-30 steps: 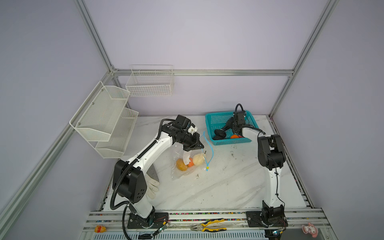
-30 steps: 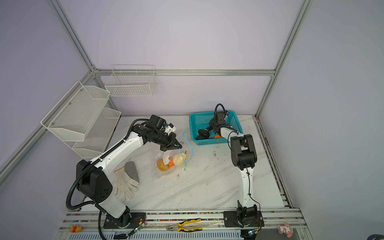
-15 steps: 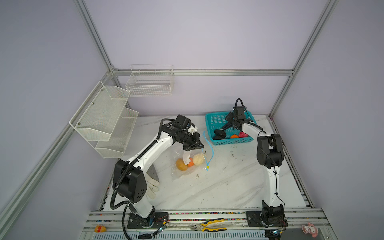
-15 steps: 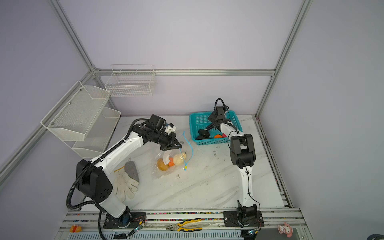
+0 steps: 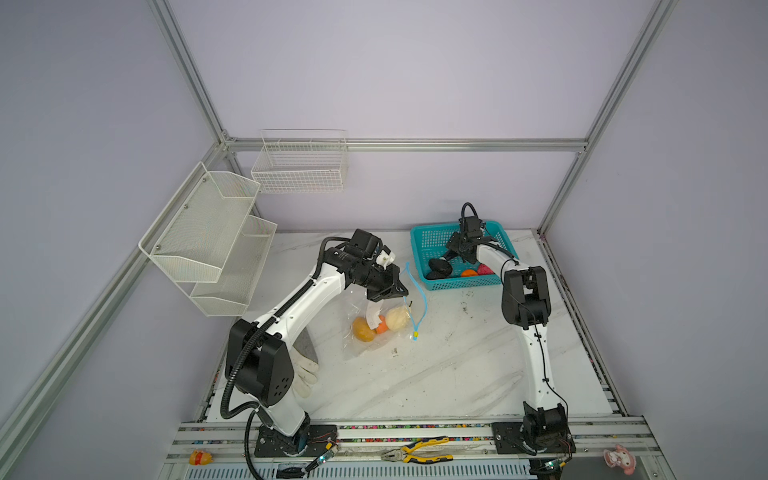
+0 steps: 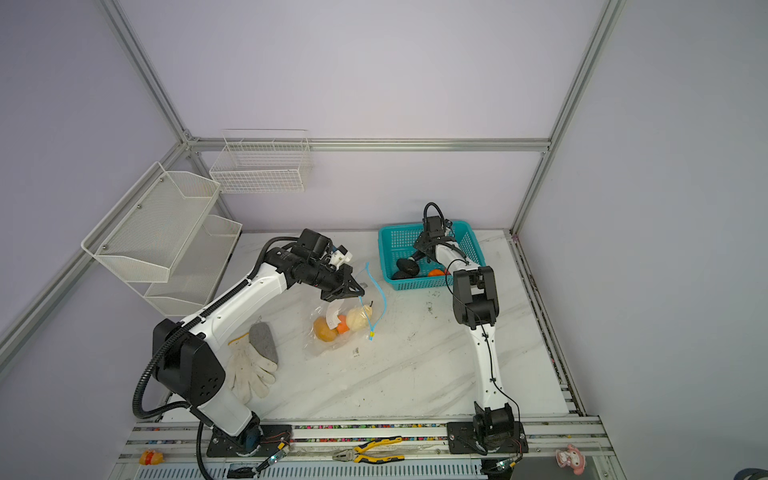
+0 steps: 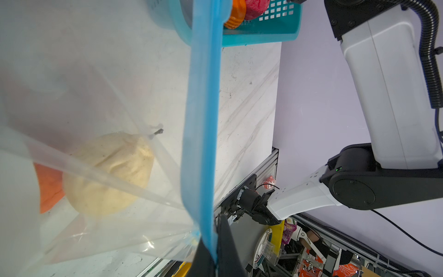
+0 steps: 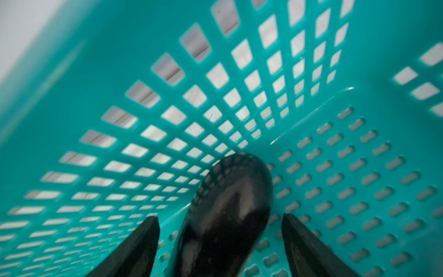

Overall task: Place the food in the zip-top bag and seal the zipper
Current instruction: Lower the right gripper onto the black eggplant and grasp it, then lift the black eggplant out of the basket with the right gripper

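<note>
Fingers differ most from a second ago: the right fingers (image 8: 134, 247), then narrower and farther to the right in the teal perforated plastic basket (image 5: 461, 284), now stand released and wide on either side of the long glossy dark eggplant (image 8: 227, 211), clear of it. With the arm shifted, a pink toy fruit (image 5: 483, 270) shows beside an orange toy fruit (image 5: 468, 273).

The left fingers (image 7: 227, 251) remain clenched on the thin light-blue zipper (image 7: 203, 120). They hold up the mouth of the large clear plastic zip-top bag (image 5: 357, 301), whose bottom rests on the white marble desk (image 5: 457, 365) as before.

Both top views show a yellow-orange round fruit (image 6: 325, 329), an orange piece (image 6: 341, 325) and a cream pear (image 6: 358, 318) in the bag, and the yellow-green slider tab (image 6: 371, 334) at the strip's low end. The left wrist view shows only the pear and the orange piece. Only the right wrist view shows the gap between fingers and eggplant.
</note>
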You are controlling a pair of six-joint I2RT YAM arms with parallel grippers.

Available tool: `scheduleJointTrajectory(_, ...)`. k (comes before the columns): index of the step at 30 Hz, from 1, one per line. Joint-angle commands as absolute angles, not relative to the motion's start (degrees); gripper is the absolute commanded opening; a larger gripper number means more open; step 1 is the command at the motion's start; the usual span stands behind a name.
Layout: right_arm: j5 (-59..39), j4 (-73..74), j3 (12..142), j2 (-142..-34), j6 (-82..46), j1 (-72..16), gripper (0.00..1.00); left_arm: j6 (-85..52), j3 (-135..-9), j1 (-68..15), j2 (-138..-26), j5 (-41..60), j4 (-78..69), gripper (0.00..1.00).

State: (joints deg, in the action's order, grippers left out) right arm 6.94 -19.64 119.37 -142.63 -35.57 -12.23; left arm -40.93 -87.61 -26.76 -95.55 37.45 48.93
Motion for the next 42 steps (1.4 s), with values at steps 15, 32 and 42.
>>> scheduleJointTrajectory(15,9.4,-19.2,116.8,-141.1,-29.4,-13.1,0.55,-41.0,-88.0,-26.8,-93.2,38.1,47.4,0.00)
scheduleJointTrajectory(32,5.7,-2.4,104.5,-128.0,-32.1,-12.1,0.45,-41.7,-87.9,-26.8,-93.6,38.4,46.8,0.00)
scheduleJointTrajectory(42,5.7,16.1,85.8,-111.8,-36.4,-12.4,0.44,-44.3,-88.6,-26.8,-93.9,39.1,45.6,0.00)
